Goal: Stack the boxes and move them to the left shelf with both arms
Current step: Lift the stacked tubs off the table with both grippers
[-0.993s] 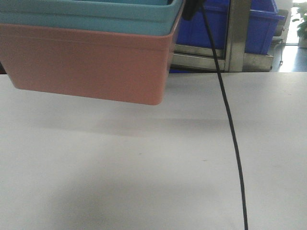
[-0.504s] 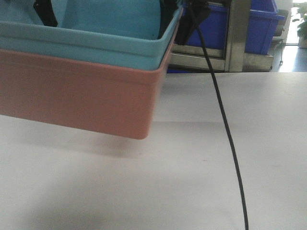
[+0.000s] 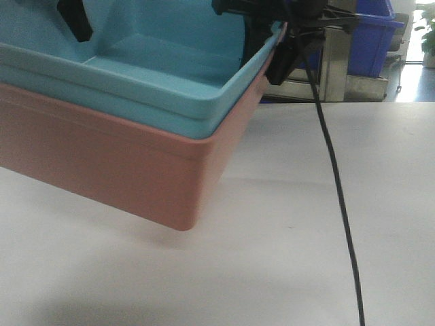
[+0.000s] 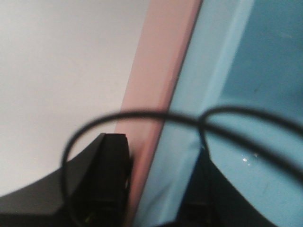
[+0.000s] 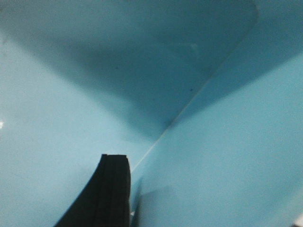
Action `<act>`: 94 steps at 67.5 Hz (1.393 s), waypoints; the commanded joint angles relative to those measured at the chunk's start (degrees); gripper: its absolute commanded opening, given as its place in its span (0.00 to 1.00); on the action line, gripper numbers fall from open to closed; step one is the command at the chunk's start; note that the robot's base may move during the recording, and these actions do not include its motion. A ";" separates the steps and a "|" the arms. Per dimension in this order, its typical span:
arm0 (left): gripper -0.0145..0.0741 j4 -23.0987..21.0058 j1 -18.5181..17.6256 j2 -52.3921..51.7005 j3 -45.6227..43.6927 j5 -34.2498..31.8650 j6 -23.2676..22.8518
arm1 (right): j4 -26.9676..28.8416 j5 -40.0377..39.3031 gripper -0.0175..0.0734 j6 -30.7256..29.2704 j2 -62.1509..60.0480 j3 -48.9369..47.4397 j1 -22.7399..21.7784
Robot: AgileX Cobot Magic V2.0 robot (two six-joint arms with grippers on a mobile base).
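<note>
**Two-armed carry, mid-air.** The boxes [image 3: 136, 136], a light blue box [image 3: 170, 61] nested inside a salmon pink box [image 3: 102, 156], hang tilted above the white worktop [image 3: 285, 224]. The near corner is lowest, and a shadow beneath shows them apart from the surface. The left pincer [image 4: 156, 151] straddles the doubled wall and is closed on it, one black finger outside the pink rim and one inside the blue. The right pincer [image 3: 266, 56] clamps the opposite rim. Its wrist view shows only one finger [image 5: 113, 189], against the blue interior. A thin black cable [image 3: 336, 204] trails down across the worktop, with dark blue crates [image 3: 374, 34] and a steel upright [image 3: 338, 47] behind. Stacking looks done and the carry is in hand. The left shelf is not in view. The next move likely calls for both arms to swing left together, squeezing evenly and levelling the load so that it neither slips nor snags the cable.
</note>
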 commanded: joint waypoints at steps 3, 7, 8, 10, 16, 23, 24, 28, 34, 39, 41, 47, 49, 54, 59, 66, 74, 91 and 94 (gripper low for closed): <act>0.16 -8.69 -2.88 -5.88 -2.60 0.00 2.41 | 1.48 -6.26 0.25 -7.22 -6.14 -0.48 0.46; 0.16 -7.26 -3.83 -6.45 -2.60 1.33 2.41 | 1.48 -4.93 0.25 -7.71 -6.74 -0.48 0.46; 0.16 -7.07 -4.00 -6.61 -2.60 1.67 2.41 | 1.48 -4.63 0.25 -7.77 -6.92 -0.48 0.46; 0.16 -6.24 -4.56 -6.91 -2.60 2.38 2.41 | 1.48 -4.10 0.25 -8.04 -7.16 -0.48 0.46; 0.16 -4.35 -6.17 -7.81 -2.60 4.40 2.41 | 1.48 -2.67 0.25 -8.04 -7.52 -0.48 0.46; 0.16 -2.86 -8.02 -8.68 -2.60 6.23 2.41 | 1.48 -1.85 0.25 -8.10 -7.68 -0.48 0.46; 0.16 -2.59 -8.27 -8.82 -2.60 6.44 2.41 | 1.48 -1.86 0.25 -8.10 -7.74 -0.48 0.46; 0.16 -2.05 -9.23 -9.04 -2.60 7.40 2.41 | 1.48 -1.91 0.25 -8.33 -7.78 -0.48 0.46; 0.16 -2.05 -10.52 -9.51 -2.60 8.48 1.97 | 1.48 -2.46 0.25 -8.97 -8.02 -0.48 0.46; 0.16 -1.95 -11.41 -9.62 -2.60 9.28 0.59 | 1.48 -2.76 0.25 -8.96 -8.09 -0.97 0.46; 0.16 -1.95 -11.85 -9.62 -2.60 9.50 0.60 | 1.48 -2.67 0.25 -8.96 -8.02 -1.46 0.46; 0.16 -1.92 -12.73 -9.62 -2.60 9.60 -0.10 | 1.55 -2.63 0.25 -8.96 -8.02 -3.40 0.46; 0.16 -1.92 -13.14 -9.62 -2.50 9.60 -0.70 | 1.68 -2.55 0.25 -8.96 -8.02 -4.04 0.46; 0.16 -1.81 -13.97 -9.62 -2.48 9.60 -0.97 | 1.78 -1.88 0.25 -8.96 -8.02 -5.50 0.46; 0.16 -1.81 -14.41 -9.62 -2.48 9.60 -0.97 | 1.91 -0.91 0.25 -8.96 -8.02 -6.41 0.46; 0.16 -1.81 -14.75 -9.49 -2.48 9.74 -0.97 | 1.91 -0.04 0.25 -8.96 -8.02 -6.69 0.46; 0.16 -1.81 -14.75 -9.39 -2.48 10.07 -0.97 | 1.91 0.45 0.25 -8.96 -8.02 -6.69 0.46; 0.16 -1.81 -14.75 -9.40 -2.48 11.44 -0.86 | 1.81 0.37 0.25 -8.96 -8.02 -6.69 0.46; 0.16 -1.81 -14.75 -9.40 -2.48 11.44 -0.86 | 1.82 0.42 0.25 -8.96 -8.02 -6.69 0.46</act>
